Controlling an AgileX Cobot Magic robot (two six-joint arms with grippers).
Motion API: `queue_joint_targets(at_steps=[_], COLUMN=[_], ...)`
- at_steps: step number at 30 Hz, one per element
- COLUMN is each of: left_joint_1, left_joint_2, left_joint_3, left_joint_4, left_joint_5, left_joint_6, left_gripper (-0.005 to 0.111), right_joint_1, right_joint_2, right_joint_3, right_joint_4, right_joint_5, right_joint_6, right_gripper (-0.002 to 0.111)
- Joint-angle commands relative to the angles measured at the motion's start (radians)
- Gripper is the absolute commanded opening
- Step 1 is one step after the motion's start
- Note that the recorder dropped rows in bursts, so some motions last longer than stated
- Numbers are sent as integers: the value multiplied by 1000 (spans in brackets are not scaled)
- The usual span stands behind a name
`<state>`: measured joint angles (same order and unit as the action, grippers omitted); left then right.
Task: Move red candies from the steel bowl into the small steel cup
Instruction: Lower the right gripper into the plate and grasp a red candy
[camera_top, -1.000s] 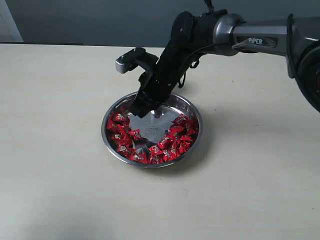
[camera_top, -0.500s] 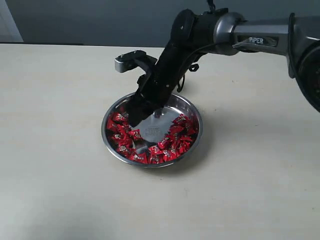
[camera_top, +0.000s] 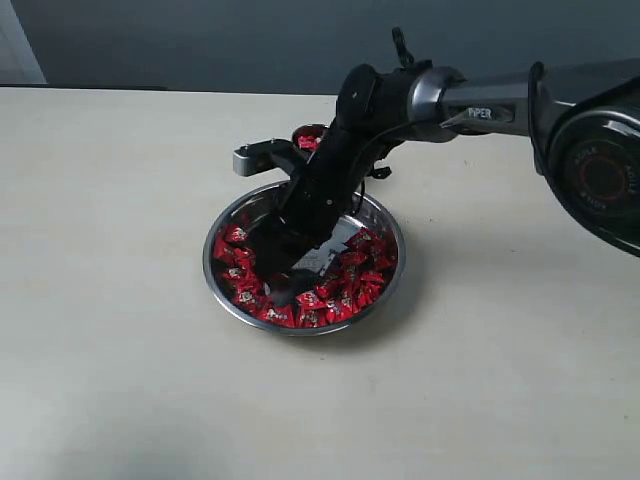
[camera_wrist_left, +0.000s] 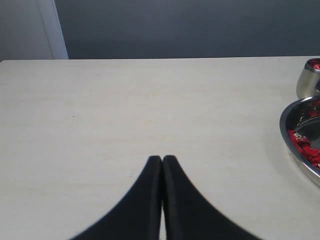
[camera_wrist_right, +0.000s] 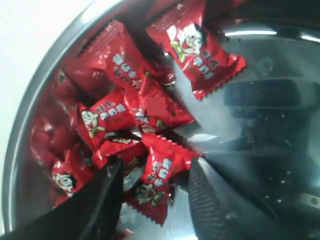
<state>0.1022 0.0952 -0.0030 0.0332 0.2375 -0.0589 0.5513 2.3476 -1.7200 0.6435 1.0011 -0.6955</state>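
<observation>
The steel bowl (camera_top: 388, 268) sits mid-table, with red candies (camera_top: 345, 288) heaped along its near side. My right gripper (camera_top: 281, 283) reaches down into the bowl among them. In the right wrist view this gripper (camera_wrist_right: 155, 170) is open, its fingers (camera_wrist_right: 102, 200) straddling one red candy (camera_wrist_right: 161, 172) without closing on it. The small steel cup (camera_top: 307, 139) stands just behind the bowl, partly hidden by the right arm, and red shows inside it. My left gripper (camera_wrist_left: 162, 160) is shut and empty, hovering over bare table. The cup (camera_wrist_left: 308, 80) and bowl rim (camera_wrist_left: 289, 131) lie off to its side.
The right arm (camera_top: 470, 95) stretches in from the right above the bowl's far side. Its grey wrist camera block (camera_top: 252, 159) juts out to the left of the cup. The pale table (camera_top: 110, 330) runs back to a dark wall.
The right gripper has dropped from above the bowl's far-left rim down into the candies at the near left. The arm has sunk lower, and the cup now shows behind it.
</observation>
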Motion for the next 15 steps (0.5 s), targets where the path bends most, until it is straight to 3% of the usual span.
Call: queue_joint_targets(at_steps=[1,4,5,9,15], left_joint_1=[-5,-5,-5,-5,-5], left_joint_2=[-7,-7,-7,-7,-7], left_joint_3=[3,3,3,3,3], left_joint_4=[7,7,7,7,7], left_joint_5=[-4,-4,-4,-4,-4], left_joint_6=[-2,-2,-2,-2,-2], left_gripper=[0,0,0,0,0], right_joint_1=[-2,-2,-2,-4,-4], right_joint_2=[6,6,6,-41,-156], right_joint_3=[-1,-1,-1,-1,-1], right_joint_4=[-9,-9,-9,-50,-185], right_joint_5=[5,5,5,-25,-214], right_joint_6=[0,0,0,0,35], right_gripper=[36,3,-1,-1,-1])
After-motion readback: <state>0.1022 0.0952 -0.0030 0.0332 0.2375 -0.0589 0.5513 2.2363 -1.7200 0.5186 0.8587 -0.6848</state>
